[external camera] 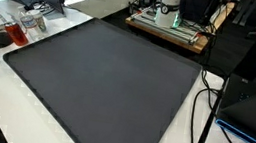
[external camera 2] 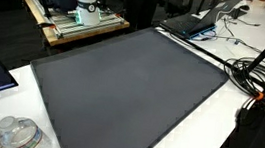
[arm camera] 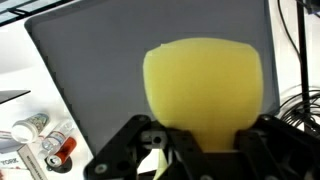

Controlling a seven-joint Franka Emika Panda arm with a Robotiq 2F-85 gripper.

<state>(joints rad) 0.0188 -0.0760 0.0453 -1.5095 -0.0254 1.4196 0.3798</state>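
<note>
Seen from my wrist camera, the hand (arm camera: 203,142) is clamped on a yellow sponge (arm camera: 205,85), one black finger pressed to each lower side of it. The sponge hangs in the air over the dark mat (arm camera: 100,60), touching nothing else. In both exterior views the mat (external camera: 107,79) (external camera 2: 131,84) covers most of the white bench (external camera: 190,131). Small bottles (arm camera: 40,135) lie on the bench just beside one mat edge. Black cables (arm camera: 295,100) coil past the opposite edge. A laptop (external camera 2: 194,23) sits by a far corner.
</note>
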